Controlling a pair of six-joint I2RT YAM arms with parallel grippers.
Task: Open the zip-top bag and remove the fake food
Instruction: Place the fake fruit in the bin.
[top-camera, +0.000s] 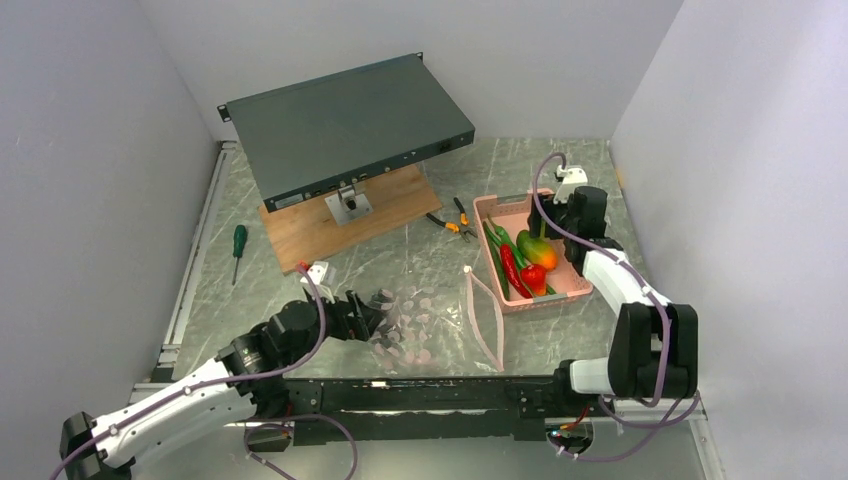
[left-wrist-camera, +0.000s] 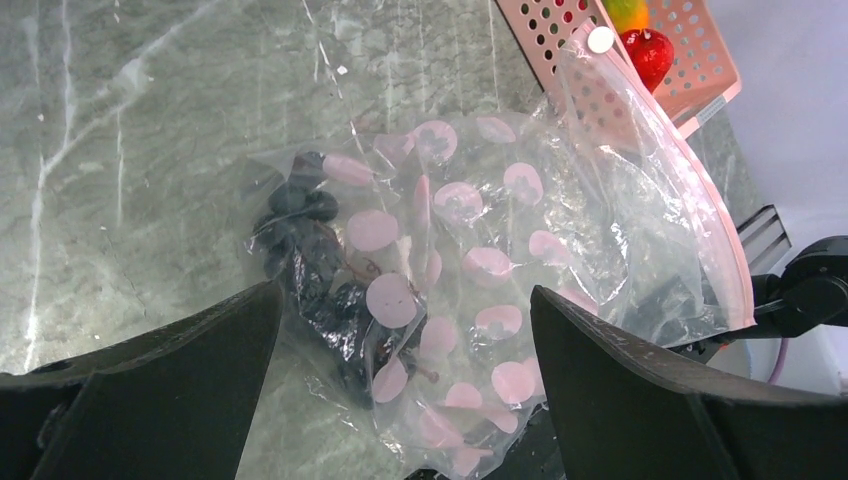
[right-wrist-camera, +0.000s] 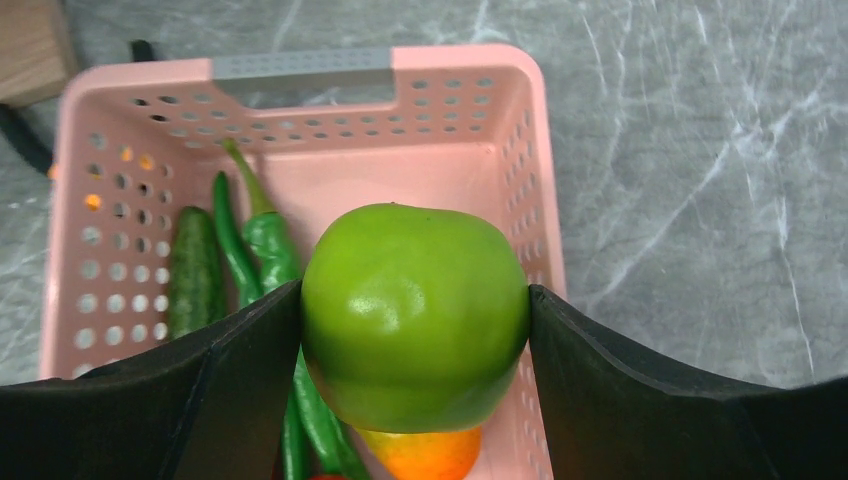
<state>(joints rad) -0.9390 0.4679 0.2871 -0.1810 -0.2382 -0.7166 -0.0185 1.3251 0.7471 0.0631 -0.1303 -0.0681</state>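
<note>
The zip-top bag (top-camera: 415, 322) lies flat on the table, clear with pink dots, its pink zip mouth (top-camera: 486, 318) gaping toward the basket. In the left wrist view the bag (left-wrist-camera: 480, 230) holds dark purple grapes (left-wrist-camera: 305, 250). My left gripper (top-camera: 368, 318) is open, its fingers astride the bag's closed end (left-wrist-camera: 405, 300). My right gripper (top-camera: 552, 228) is shut on the green apple (right-wrist-camera: 415, 315) and holds it over the pink basket (right-wrist-camera: 300, 75). Below it lie the mango (right-wrist-camera: 425, 455) and long green pods (right-wrist-camera: 260, 240). Red pieces (top-camera: 530, 277) lie in the basket (top-camera: 575, 292).
A dark rack unit (top-camera: 345, 125) sits on a wooden board (top-camera: 400, 205) at the back. Orange-handled pliers (top-camera: 450, 222) lie left of the basket. A green-handled screwdriver (top-camera: 238, 240) lies at the left. White walls close both sides.
</note>
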